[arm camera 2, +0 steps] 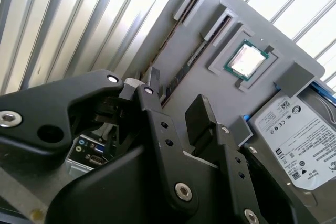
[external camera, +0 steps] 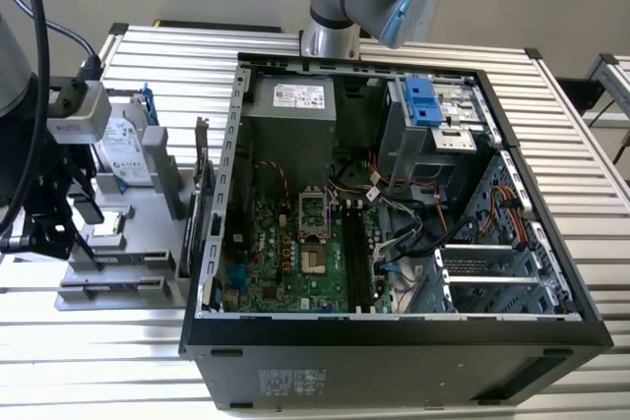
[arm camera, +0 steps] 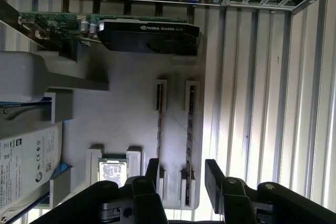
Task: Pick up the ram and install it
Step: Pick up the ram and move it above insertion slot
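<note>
edgewise, ram [arm camera: 189,145] in gray holder [arm camera: 126,124]

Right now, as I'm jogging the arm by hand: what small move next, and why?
Probably lower it a little: the gripper is open over the gray holder, the ram in its slot lines up between its fingers, and nothing is grasped yet.

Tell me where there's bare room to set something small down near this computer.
Bare slatted table borders the computer case on the exterior view's right. On the gray tray, a flat patch lies between the graphics card and the ram sticks. Inside the case, and around the hard drive, it is crowded.
</note>
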